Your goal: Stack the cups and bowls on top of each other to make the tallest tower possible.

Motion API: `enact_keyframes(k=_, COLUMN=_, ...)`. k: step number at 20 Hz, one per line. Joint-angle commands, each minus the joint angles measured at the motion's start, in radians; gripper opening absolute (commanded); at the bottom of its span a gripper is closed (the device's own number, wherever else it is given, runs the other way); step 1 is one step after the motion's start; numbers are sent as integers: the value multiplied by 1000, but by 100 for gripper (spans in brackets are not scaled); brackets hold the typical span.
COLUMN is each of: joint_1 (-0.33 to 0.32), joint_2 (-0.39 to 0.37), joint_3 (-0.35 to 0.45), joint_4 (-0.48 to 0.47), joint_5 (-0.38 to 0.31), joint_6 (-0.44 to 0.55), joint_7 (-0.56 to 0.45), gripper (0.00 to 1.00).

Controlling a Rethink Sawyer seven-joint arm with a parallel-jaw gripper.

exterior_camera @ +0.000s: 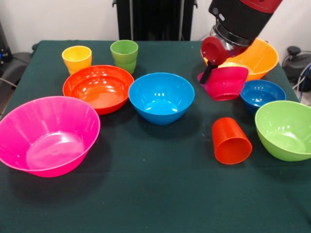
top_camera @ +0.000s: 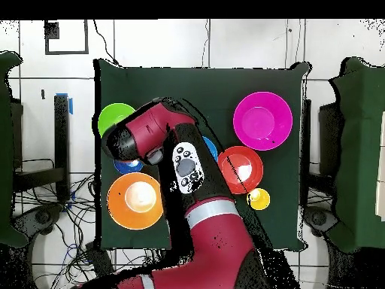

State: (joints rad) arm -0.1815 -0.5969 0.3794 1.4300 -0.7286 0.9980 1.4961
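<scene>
My gripper (exterior_camera: pixel 210 74) is shut on the rim of the small magenta bowl (exterior_camera: pixel 227 83) and holds it tilted above the table, in front of the large yellow-orange bowl (exterior_camera: pixel 262 57) and left of the small dark blue bowl (exterior_camera: pixel 262 93). The large pink bowl (exterior_camera: pixel 48 135) stands alone and empty at the front left. The red-orange shallow bowl (exterior_camera: pixel 98 88) and the medium blue bowl (exterior_camera: pixel 161 97) sit mid-table. The yellow cup (exterior_camera: pixel 77 59) and the light green cup (exterior_camera: pixel 124 56) stand upright behind them. The orange-red cup (exterior_camera: pixel 231 141) lies on its side next to the lime green bowl (exterior_camera: pixel 284 128).
The table has a dark green cloth (exterior_camera: pixel 155 194). In the overhead view my arm (top_camera: pixel 188 173) covers the table's middle; the pink bowl (top_camera: pixel 262 120), the lime green bowl (top_camera: pixel 114 119) and the yellow-orange bowl (top_camera: pixel 135 199) show around it.
</scene>
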Motion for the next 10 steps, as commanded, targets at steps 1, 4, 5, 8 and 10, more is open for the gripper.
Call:
enact_keyframes(k=1, joint_1=-20, joint_2=55, joint_3=55, joint_4=-77, joint_5=-111, joint_6=96, joint_7=-392, gripper=0)
enact_keyframes(k=4, joint_1=-27, joint_2=54, joint_3=49, joint_4=-76, joint_5=-108, joint_6=82, joint_7=-400, gripper=0)
enact_keyframes(k=5, joint_1=-28, joint_2=52, joint_3=46, joint_4=-76, joint_5=-107, joint_6=81, joint_7=-403, gripper=0)
enact_keyframes(k=8, joint_1=-33, joint_2=46, joint_3=38, joint_4=-71, joint_5=-107, joint_6=71, joint_7=-406, gripper=0)
enact_keyframes(k=10, joint_1=-37, joint_2=48, joint_3=39, joint_4=-77, joint_5=-107, joint_6=64, joint_7=-414, gripper=0)
